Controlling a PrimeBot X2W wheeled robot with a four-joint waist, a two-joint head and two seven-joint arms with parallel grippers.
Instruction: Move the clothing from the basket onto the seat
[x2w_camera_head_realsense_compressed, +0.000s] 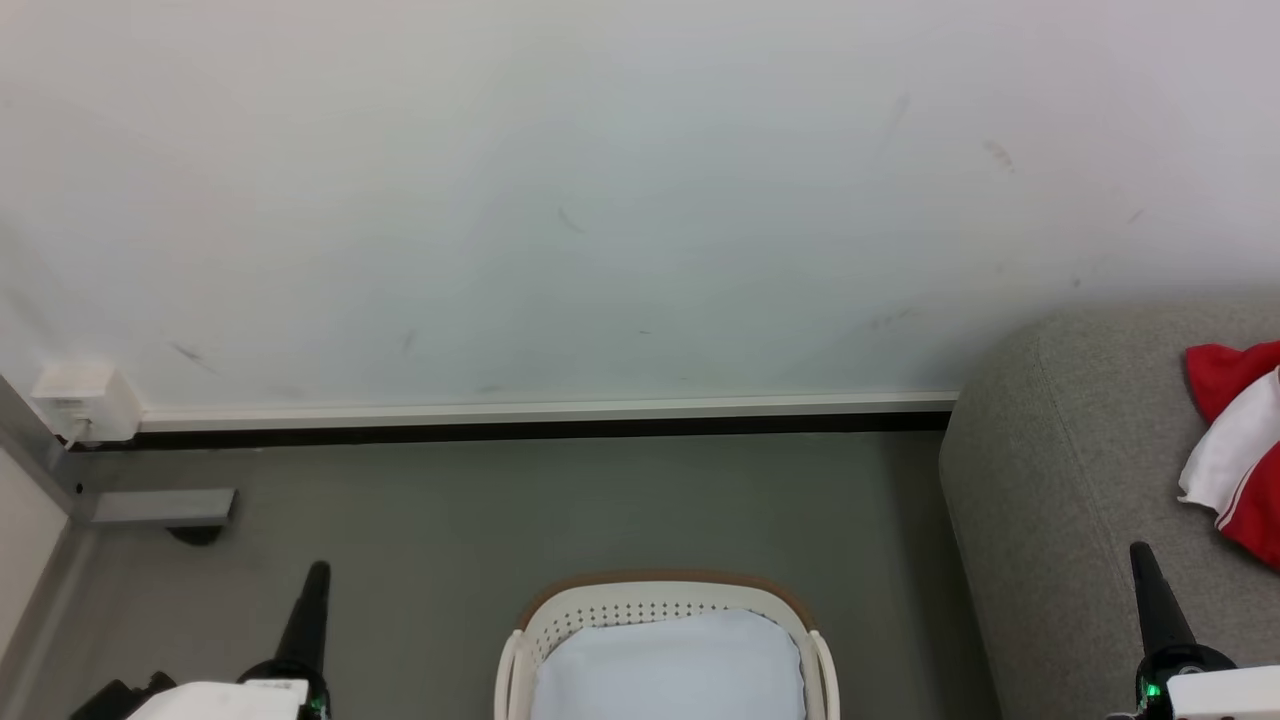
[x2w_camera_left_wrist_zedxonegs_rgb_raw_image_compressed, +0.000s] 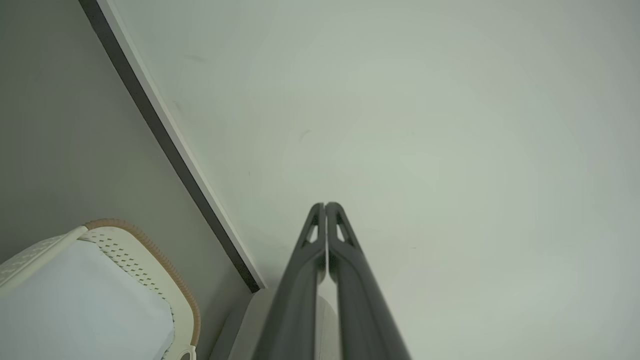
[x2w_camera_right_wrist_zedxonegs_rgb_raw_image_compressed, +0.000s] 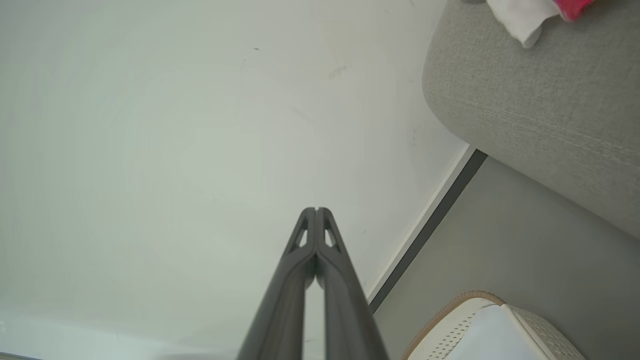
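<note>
L hand (x2w_camera_left_wrist_zedxonegs_rgb_raw_image_compressed: 325, 205) closed | R hand (x2w_camera_right_wrist_zedxonegs_rgb_raw_image_compressed: 316, 210) closed | 1 clothing (x2w_camera_head_realsense_compressed: 1240, 450) on seat (x2w_camera_head_realsense_compressed: 1060, 480) | 1 basket (x2w_camera_head_realsense_compressed: 640, 608)

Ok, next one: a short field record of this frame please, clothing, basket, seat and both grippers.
seat: grey sofa, at the robot's right
clothing: red and white, lying on the seat
basket: on the floor, holds a pale pad; no red fabric in the part shown
left gripper: shut, empty
right gripper: shut, empty
task: appears done
</note>
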